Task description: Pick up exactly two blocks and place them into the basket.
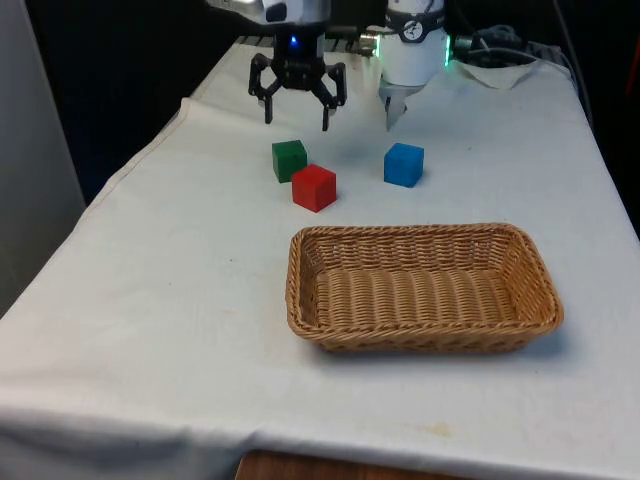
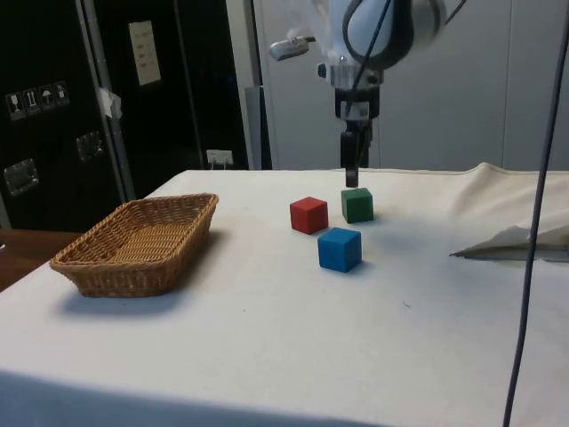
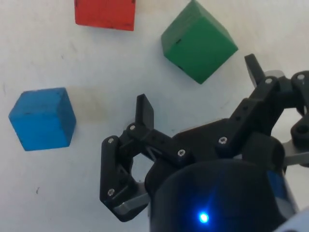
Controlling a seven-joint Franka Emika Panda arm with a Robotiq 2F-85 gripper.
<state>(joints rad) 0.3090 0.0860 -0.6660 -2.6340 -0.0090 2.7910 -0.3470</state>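
Three blocks lie on the white cloth. A green block (image 1: 289, 160) and a red block (image 1: 314, 187) sit close together, and a blue block (image 1: 404, 164) lies apart toward the front view's right. My gripper (image 1: 297, 120) hangs open and holds nothing, a little above the cloth and right over the green block. The side view has one finger (image 2: 351, 173) hanging right over the green block (image 2: 357, 205), with the red block (image 2: 308, 214) and blue block (image 2: 340, 249) nearer. In the wrist view the green block (image 3: 198, 41) lies just beyond the spread fingertips (image 3: 144, 104).
A woven wicker basket (image 1: 420, 232) with nothing in it stands on the near side of the blocks, also seen at the left as the basket (image 2: 133, 240) in the side view. A crumpled fold of cloth (image 2: 516, 240) lies at the far end.
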